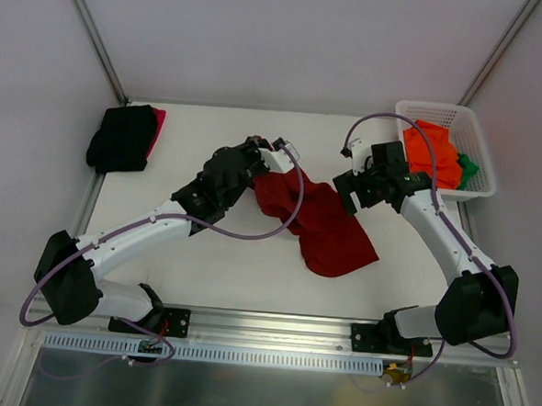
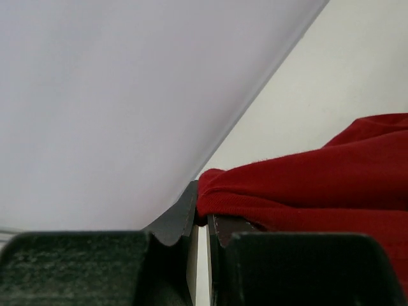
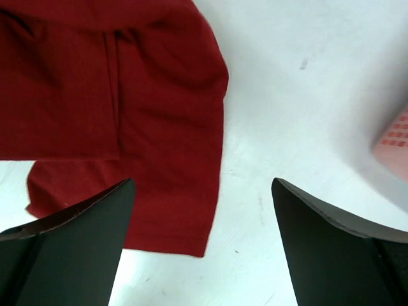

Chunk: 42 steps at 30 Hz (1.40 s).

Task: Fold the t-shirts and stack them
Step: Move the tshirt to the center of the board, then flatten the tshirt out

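We see the left gripper [image 1: 276, 155] pressed together on a fold of the dark red shirt [image 1: 323, 223]. In the left wrist view the cloth [image 2: 319, 185] bunches right at the fingertips [image 2: 191, 204], pinched between them, with the white wall close behind.

The shirt lies crumpled mid-table, running diagonally from that pinch down toward the near right, and its lower corner lies flat on the table [image 1: 203, 263].

The right gripper [image 1: 348, 193] is spread wide and holding nothing. It hangs just beside the shirt's right edge. In its wrist view the shirt [image 3: 127, 95] fills the upper left. The hem edge runs down between the fingers, so the left finger is over cloth and the right finger over bare table.

Room to move:
- There is bare table along the near side, between the shirt and both arm bases.
- There is an open patch on the left, between the left arm and the folded pile.
- A strip is free along the far edge behind both grippers.

Edges and corners:
- A folded black shirt [image 1: 120, 139] sits in the far left corner, close to the table's left edge, with a bright red shirt [image 1: 158, 122] peeking out at its right side.
- The basket [image 1: 473, 133] sits in the far right corner against the right edge, holding an orange shirt [image 1: 431, 150] and a green shirt [image 1: 467, 165] – close behind the right gripper's wrist.
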Motion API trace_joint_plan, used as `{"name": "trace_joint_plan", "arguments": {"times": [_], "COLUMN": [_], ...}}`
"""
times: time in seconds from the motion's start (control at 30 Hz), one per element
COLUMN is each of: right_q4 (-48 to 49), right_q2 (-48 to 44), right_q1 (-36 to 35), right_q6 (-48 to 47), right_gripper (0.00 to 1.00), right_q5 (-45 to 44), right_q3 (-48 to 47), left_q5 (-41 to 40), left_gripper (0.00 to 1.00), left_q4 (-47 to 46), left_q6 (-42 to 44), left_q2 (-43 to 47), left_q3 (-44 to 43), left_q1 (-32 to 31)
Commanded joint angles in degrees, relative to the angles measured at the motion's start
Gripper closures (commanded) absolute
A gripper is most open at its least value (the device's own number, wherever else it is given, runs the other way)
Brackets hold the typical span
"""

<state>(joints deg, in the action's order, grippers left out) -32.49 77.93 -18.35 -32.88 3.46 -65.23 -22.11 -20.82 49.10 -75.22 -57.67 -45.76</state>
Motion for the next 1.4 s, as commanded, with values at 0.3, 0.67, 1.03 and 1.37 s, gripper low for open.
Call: {"name": "trace_joint_plan", "arguments": {"times": [0.3, 0.67, 1.03, 1.37], "right_q4": [-15.7, -10.2, 13.9, 15.2], "right_q2": [-2.0, -8.9, -11.1, -5.7], "right_q1": [-7.0, -19.8, -26.9, -27.7], "right_q6": [-10.9, -18.5, -19.2, -19.7], "right_gripper": [0.09, 0.06, 0.10, 0.13], "right_q5": [23.5, 2.4, -13.1, -7.2], "right_q3": [-5.4, 8.7, 19.0, 16.6], "left_q5": [-0.9, -1.7, -1.5, -2.0], "left_gripper": [1.00, 1.00, 1.00, 1.00], "left_q4": [12.8, 14.5, 17.0, 18.1], "left_q6": [-3.5, -3.9, -5.9, -6.4], "left_q2": [5.3, 6.4, 5.3, 6.4], "left_q3": [-2.5, -2.2, -2.4, 0.1], "left_q1": [3.8, 5.4, 6.1, 6.8]}}
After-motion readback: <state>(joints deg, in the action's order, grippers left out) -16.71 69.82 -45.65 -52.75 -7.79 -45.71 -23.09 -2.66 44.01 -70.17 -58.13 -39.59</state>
